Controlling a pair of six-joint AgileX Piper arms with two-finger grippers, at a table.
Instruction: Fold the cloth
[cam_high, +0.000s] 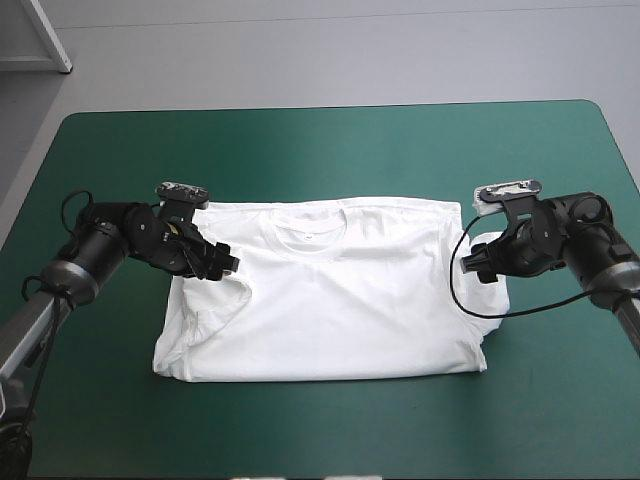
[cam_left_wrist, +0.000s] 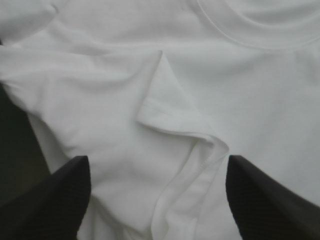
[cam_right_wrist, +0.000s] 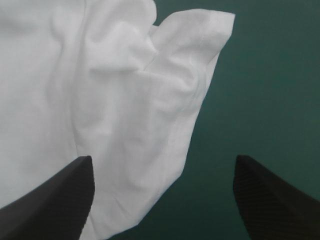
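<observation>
Progress, as I judged it, was at an early stage. The T-shirt (cam_high: 330, 300) lay spread flat at the middle of the table, its collar (cam_high: 310, 228) toward the far edge and its hem toward the near one. The left sleeve (cam_high: 215, 305) was already turned in over the body, its hemmed edge lying in a soft ridge just ahead of the left gripper (cam_high: 225, 263). That gripper hung low over the shirt's left shoulder with its jaws apart, gripping nothing. The right gripper (cam_high: 480, 263) stood at the shirt's right edge, jaws likewise apart and empty. One of its fingers was over white cloth, the other over the bare teal-green cover (cam_high: 320, 430). The right sleeve (cam_right_wrist: 192, 65) looked only partly dealt with: it lay rumpled, its end poking out beyond the body onto the cover. So I reckoned one sleeve was done, the other wanted tucking in, and the main folds of the body were all left to make.

Around the shirt I saw only cover on every side, so nothing stood in the way of either arm. The hindrances I expected were the shirt's own: wrinkles by the left armpit and the bunched cloth at the right. Either could carry into a crooked fold.
</observation>
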